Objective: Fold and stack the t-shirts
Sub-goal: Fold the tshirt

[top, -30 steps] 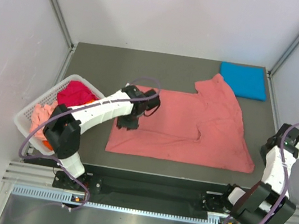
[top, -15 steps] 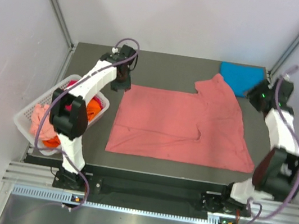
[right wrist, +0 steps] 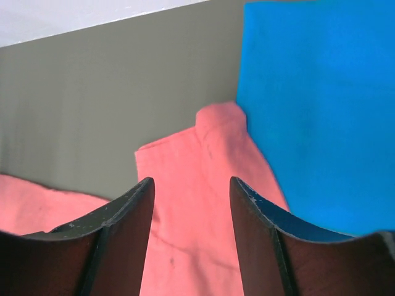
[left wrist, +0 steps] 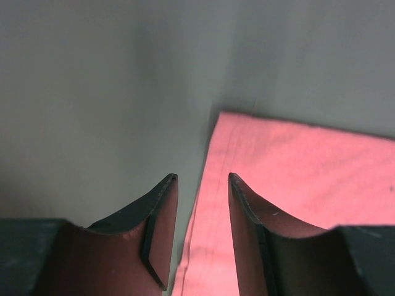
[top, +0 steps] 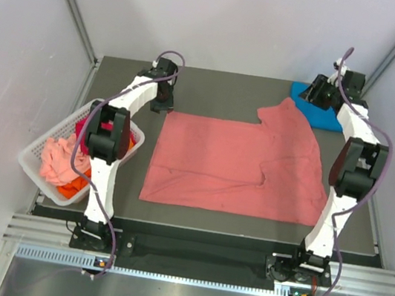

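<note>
The dark table (top: 230, 85) stretches under both pincers. The salmon-pink t-shirt (top: 232, 165) lies spread flat on it, between the two pincers and nearer the arm bases than either. The white basket (top: 53, 133) hangs off the table edge, behind and outboard of the left pincer (top: 161, 105), with a pale pink shirt (top: 56, 159) and an orange shirt (top: 75, 187) bundled in it. The folded blue t-shirt (top: 322, 119) lies just beside the right pincer (top: 307, 94), at the far corner.

In the left wrist view, the left pincer (left wrist: 200, 177) stands open and empty. The salmon-pink t-shirt's side edge (left wrist: 203, 216) runs beneath the gap and its corner lies just ahead.

The right pincer (right wrist: 191, 180) is also open and holds nothing. The salmon sleeve (right wrist: 197, 160) lies below its fingertips, and the sleeve's tip meets the blue t-shirt (right wrist: 321, 105) to the fingers' right.
</note>
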Robot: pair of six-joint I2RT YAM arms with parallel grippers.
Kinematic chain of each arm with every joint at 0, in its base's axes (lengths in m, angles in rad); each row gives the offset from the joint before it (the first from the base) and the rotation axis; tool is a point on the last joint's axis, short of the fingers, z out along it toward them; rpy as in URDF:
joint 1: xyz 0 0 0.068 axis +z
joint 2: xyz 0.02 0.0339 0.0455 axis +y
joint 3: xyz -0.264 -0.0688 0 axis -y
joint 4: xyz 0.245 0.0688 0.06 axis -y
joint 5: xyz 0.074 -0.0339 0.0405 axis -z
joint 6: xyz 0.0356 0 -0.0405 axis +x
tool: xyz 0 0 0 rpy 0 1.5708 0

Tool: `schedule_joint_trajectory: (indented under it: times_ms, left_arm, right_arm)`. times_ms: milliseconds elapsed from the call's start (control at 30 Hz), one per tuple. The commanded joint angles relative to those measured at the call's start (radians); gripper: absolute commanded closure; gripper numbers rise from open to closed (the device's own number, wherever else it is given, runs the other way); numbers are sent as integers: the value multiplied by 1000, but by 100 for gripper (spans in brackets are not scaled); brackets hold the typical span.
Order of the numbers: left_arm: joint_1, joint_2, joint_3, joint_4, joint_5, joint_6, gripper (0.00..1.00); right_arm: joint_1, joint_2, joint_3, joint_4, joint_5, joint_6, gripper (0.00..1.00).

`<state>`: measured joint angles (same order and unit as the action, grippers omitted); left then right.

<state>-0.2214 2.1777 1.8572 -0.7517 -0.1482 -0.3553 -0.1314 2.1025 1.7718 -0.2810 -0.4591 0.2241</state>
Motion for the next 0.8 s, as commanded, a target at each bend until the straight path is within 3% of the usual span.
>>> schedule_joint_trajectory:
  times_ms: [0,300,767]
  left_arm:
    - [8,31,46,113,22,41,57]
    - [10,166,140,127,33,75,58]
    - [10,211,145,169,18,119,64]
  right_arm:
    - [6,77,139,-21,-55,-75,48]
    - [39,206,242,12,20,-89,52]
    - [96,338,354,5,171,-118,55]
